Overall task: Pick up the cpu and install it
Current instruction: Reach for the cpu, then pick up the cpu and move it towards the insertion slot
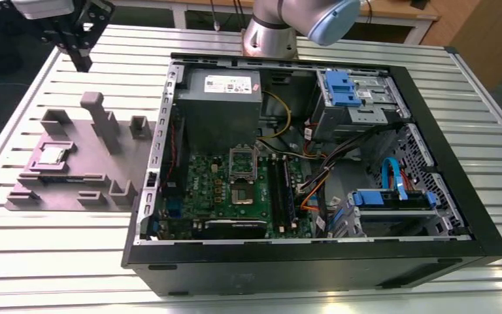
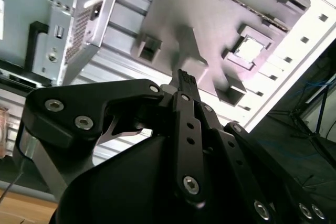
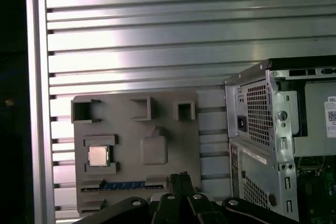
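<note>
Exterior view: the gripper (image 1: 83, 65) hangs over the slatted metal table (image 1: 59, 229) at the exterior view's left, well apart from the cpu (image 1: 53, 155) and touching nothing. Its fingers are drawn together, with nothing between them. The cpu lies flat, silvery face up, in a square recess of the grey holder plate (image 1: 89, 147), which sits on the table just beside the open computer case (image 1: 321, 268). Inside the case lies the green motherboard (image 1: 207, 190), with the hinged metal frame (image 1: 240, 159) standing above the bare socket (image 1: 242, 193); the grey power supply box (image 1: 220, 98) sits behind them.

First wrist view: the cpu (image 3: 98, 155) rests in its recess on the holder plate (image 3: 126, 129), with the dark fingertips of the gripper (image 3: 180, 178) pressed together.

Second wrist view: the gripper (image 2: 186, 78) appears edge-on, with the cpu (image 2: 248, 49) seated on the plate (image 2: 210, 19) beyond it.
</note>
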Controlling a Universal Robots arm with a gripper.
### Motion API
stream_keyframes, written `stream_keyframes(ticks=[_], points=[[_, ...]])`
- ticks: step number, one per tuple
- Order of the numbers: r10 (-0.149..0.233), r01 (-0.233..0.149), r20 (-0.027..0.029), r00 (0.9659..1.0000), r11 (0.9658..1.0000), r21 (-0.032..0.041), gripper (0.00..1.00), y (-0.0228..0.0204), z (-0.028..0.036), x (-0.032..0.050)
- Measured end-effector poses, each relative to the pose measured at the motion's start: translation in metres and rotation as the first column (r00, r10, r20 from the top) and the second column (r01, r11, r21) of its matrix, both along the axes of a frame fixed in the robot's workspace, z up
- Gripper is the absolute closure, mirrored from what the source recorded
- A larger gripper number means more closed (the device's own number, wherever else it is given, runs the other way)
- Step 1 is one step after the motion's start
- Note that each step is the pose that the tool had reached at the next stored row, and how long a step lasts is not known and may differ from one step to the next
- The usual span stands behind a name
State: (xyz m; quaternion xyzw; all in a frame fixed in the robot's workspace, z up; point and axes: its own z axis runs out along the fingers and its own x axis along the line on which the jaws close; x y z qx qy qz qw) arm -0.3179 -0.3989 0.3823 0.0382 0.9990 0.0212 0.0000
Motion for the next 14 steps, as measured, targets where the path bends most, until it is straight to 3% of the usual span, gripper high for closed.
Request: stream_keyframes(ticks=[3,14], points=[[0.0,0.0,-0.0079,1.0,1.0,-0.0001,0.9,0.0,-0.0025,-0.0096],[0.0,0.0,-0.0177,0.9998,1.0,-0.0009,0.9,0.0,-0.0164,-0.0517]])
